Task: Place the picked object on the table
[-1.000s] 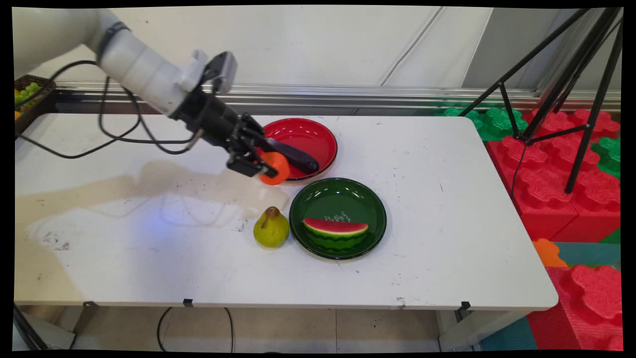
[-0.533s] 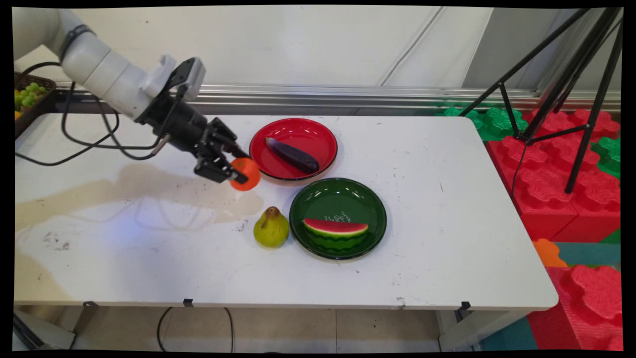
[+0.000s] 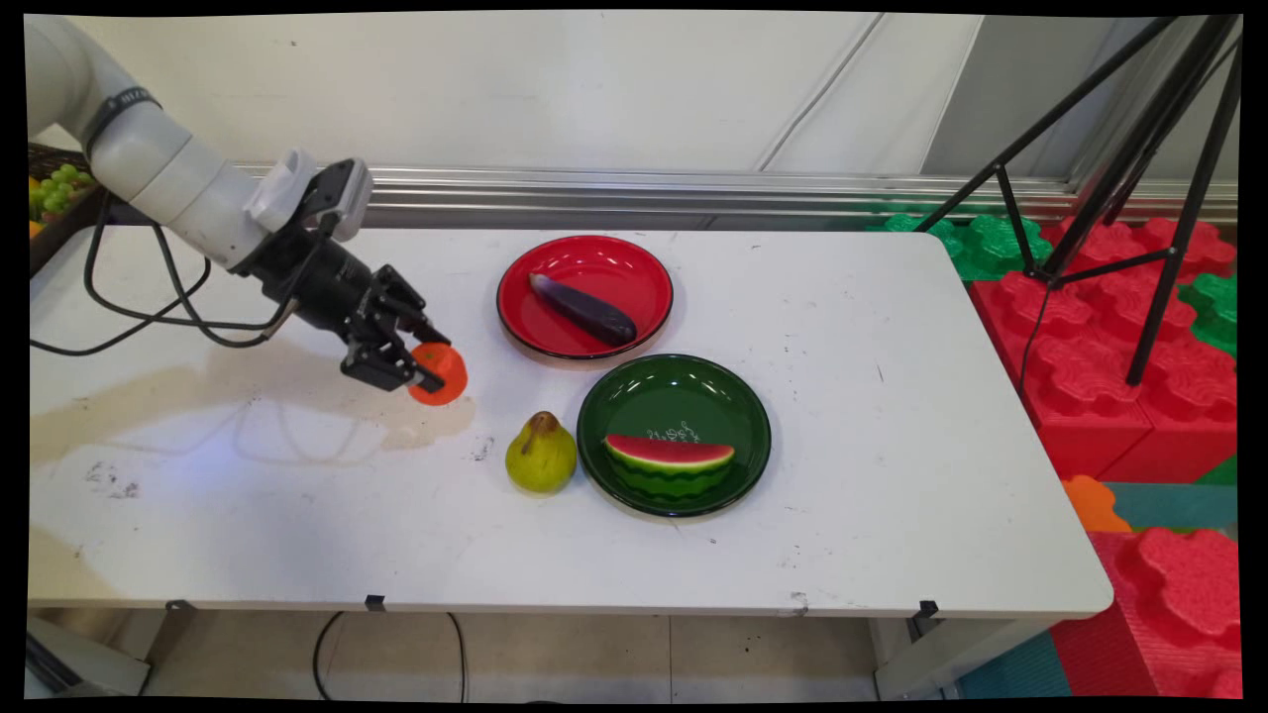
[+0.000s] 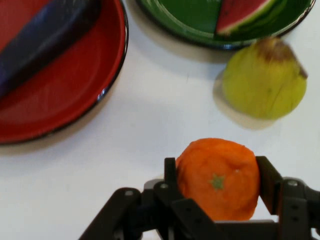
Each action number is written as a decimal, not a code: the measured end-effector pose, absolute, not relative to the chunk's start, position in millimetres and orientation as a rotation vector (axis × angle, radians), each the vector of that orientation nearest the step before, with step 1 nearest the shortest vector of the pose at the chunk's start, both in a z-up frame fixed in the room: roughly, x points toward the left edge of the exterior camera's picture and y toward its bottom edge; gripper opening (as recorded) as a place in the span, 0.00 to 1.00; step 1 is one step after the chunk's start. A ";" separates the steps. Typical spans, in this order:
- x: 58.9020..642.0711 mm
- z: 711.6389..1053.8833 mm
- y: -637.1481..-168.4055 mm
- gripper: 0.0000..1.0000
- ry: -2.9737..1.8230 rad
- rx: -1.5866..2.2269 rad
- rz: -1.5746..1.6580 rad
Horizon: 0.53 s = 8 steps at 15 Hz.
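Gripper [image 3: 421,371] low, tilted, clasping orange [image 3: 441,374]

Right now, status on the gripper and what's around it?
Black two-finger gripper shut on round orange fruit, above white table. Yellow-green pear and red plate nearby, apart. Green plate also close.

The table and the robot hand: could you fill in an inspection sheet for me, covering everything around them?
Surface: white table, scuffed, with the arm's brownish shadow on its left part.
Job's things: orange held between the fingers, off the table's left of the red plate; eggplant lies in that plate; watermelon slice lies in the green plate; pear stands beside the green plate.
Clutter: nothing seen.
Grippers: gripper shut on the orange.
Cables: black cables hang from the arm over the table.
Surroundings: basket of fruit at far left, tripod, red and green foam blocks at right.
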<state>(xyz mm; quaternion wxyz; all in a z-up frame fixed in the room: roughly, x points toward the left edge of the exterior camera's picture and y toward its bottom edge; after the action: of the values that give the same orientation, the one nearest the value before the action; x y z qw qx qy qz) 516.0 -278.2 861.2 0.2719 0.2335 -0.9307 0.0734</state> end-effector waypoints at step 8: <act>527.6 831.5 -286.2 0.00 -2.543 0.684 0.168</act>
<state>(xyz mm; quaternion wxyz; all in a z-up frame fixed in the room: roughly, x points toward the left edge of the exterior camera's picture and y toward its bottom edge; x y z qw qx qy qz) 527.6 -286.2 831.5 0.2487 0.2511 -0.9334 0.0615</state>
